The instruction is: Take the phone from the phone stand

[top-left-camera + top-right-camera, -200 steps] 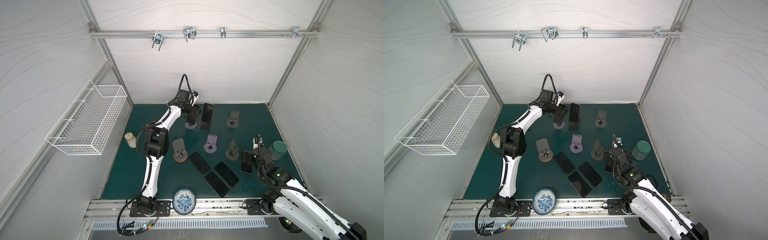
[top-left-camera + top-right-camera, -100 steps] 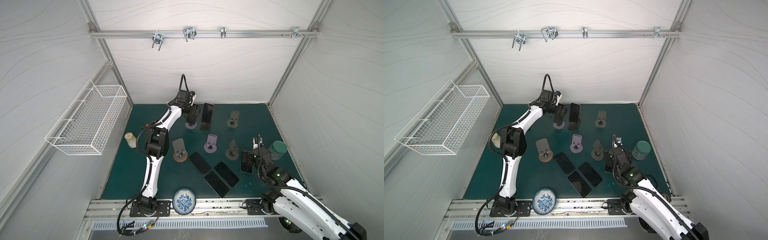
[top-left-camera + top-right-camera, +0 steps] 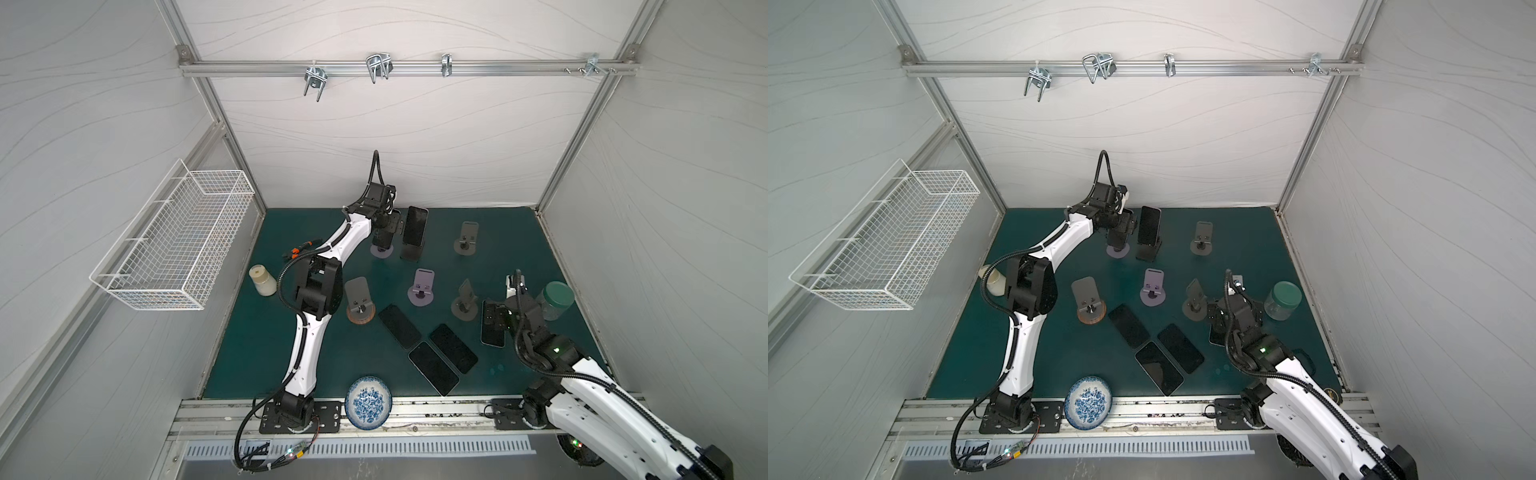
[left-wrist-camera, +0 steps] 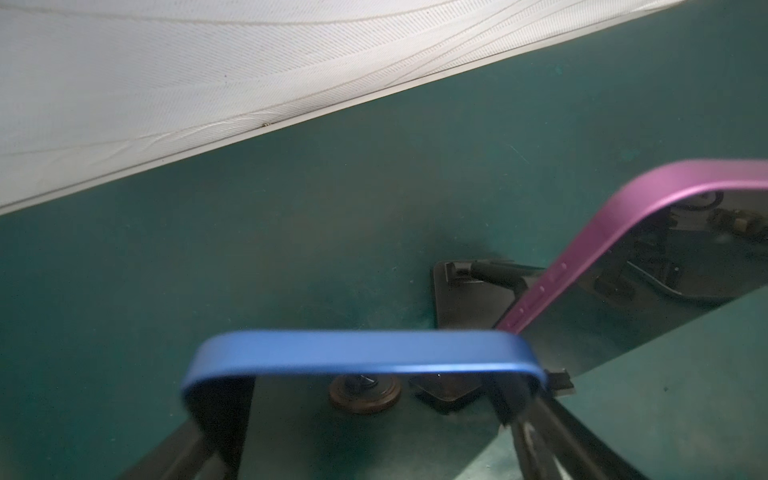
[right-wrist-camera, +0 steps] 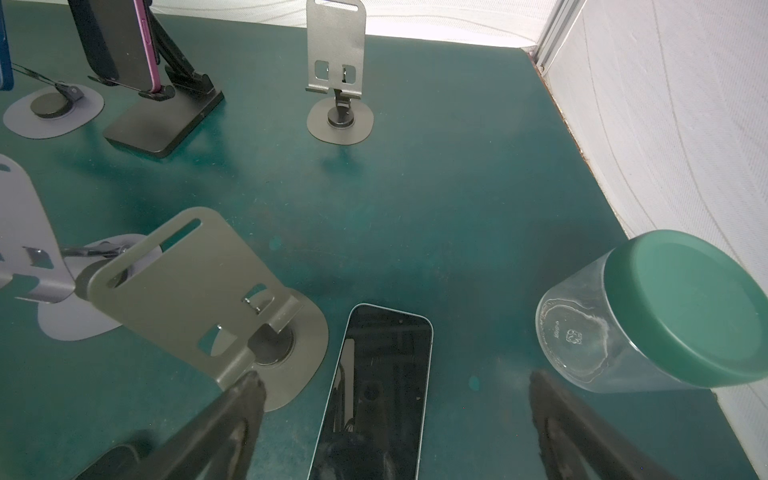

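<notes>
A blue-edged phone (image 4: 361, 353) stands on a small phone stand with a round lilac base (image 3: 381, 252) at the back of the green mat. My left gripper (image 4: 368, 397) reaches over it from above, shut on the phone, with a dark finger (image 4: 220, 411) pressed to each side edge. In both top views the gripper (image 3: 384, 230) (image 3: 1117, 232) hides most of this phone. Right beside it a purple-edged phone (image 3: 415, 226) leans on a black stand (image 3: 412, 251). My right gripper (image 5: 395, 376) hangs open over a phone lying flat (image 5: 382, 374) at the right.
Several empty stands (image 3: 467, 239) (image 3: 359, 299) (image 3: 423, 286) (image 3: 465, 299) dot the mat. Three dark phones (image 3: 432, 347) lie flat at the middle front. A green-lidded jar (image 3: 557, 295) sits by the right wall, a cream cup (image 3: 262, 280) at the left, a blue-patterned plate (image 3: 368, 402) on the front rail.
My left gripper's jaws have narrowed from wide open onto the blue phone's sides. The right arm has not moved.
</notes>
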